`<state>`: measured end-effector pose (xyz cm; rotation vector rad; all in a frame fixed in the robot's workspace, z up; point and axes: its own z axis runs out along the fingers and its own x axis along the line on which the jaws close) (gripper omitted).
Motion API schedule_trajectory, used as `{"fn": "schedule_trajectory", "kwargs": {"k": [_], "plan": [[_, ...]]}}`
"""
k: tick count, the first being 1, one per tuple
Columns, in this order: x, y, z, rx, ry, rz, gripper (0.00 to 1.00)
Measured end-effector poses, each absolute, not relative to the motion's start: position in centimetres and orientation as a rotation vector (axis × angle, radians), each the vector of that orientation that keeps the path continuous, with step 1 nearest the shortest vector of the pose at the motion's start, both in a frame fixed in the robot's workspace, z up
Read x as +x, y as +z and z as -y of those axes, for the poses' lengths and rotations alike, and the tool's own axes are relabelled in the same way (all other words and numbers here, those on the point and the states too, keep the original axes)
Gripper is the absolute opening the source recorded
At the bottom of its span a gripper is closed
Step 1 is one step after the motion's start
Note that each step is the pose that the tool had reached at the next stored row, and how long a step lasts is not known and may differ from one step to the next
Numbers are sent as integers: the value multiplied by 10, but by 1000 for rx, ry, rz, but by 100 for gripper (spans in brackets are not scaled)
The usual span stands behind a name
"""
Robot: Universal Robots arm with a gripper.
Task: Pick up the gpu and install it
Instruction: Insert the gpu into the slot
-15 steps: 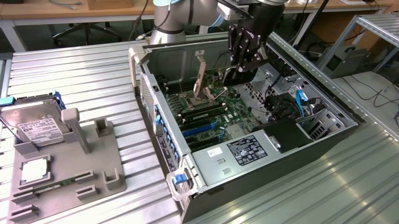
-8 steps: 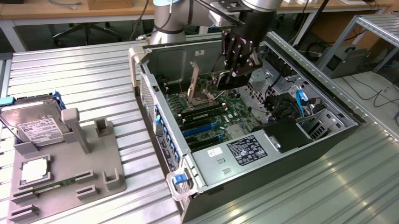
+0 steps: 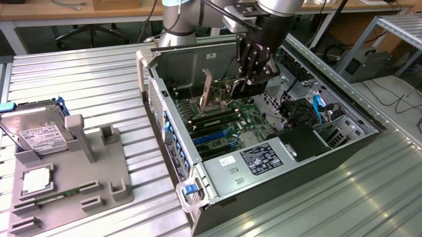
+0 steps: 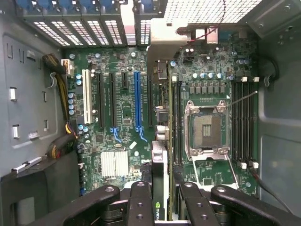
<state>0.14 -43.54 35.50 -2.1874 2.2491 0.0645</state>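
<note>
**Gpu gripped on edge inside the open case, over the motherboard**

Surface: ribbed aluminium table [image 3: 79,69].
At the exterior view's left, near side, sits a grey fixture tray [image 3: 99,182]; a silver hard drive [image 3: 36,133] stands tilted in its far-left corner; a CPU chip [image 3: 36,180] lies flat nearer; a green RAM stick [image 3: 56,196] lies in a slot by the near edge.
Room, far side: wooden-topped desks [image 3: 66,10] with a chair base [image 3: 86,32] under them.

Centre: the PC case [image 3: 290,202] lies on its side with the panel off; the motherboard [image 3: 247,116] faces up; the silver power supply [image 3: 257,158] is at the near end.
The arm [image 3: 277,15] comes down from the far side into the case; the gripper [image 3: 249,84] has its fingers narrowed on the gpu [image 3: 223,90]; the card stands on edge over the board, its silver bracket [image 3: 206,86] toward the exterior view's left.
I cannot tell if the card is seated.

Exterior view's right: blue cables [image 3: 318,111] in the drive bay; beyond the table, an aluminium frame [image 3: 396,29], a grey box [image 3: 362,64] and floor cables.

The wrist view adds board detail.
It looks along the gpu [image 4: 160,165] edge, clamped in the gripper [image 4: 160,200], with black fingers [image 4: 140,197] either side.
The card runs between the blue slot [image 4: 137,99] and the open CPU socket [image 4: 207,127]; a white slot [image 4: 86,96] and a small finned heatsink [image 4: 114,163] lie beyond the blue one; memory slots [image 4: 244,117] lie past the socket.
</note>
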Motion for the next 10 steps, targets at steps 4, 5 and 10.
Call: {"fn": "schedule_trajectory", "kwargs": {"k": [4,5,10], "plan": [[1,349,439,-2187,65,-2249,27],[1,348,439,-2187,64,-2249,27],[0,339,440,-2187,64,-2249,27]]}}
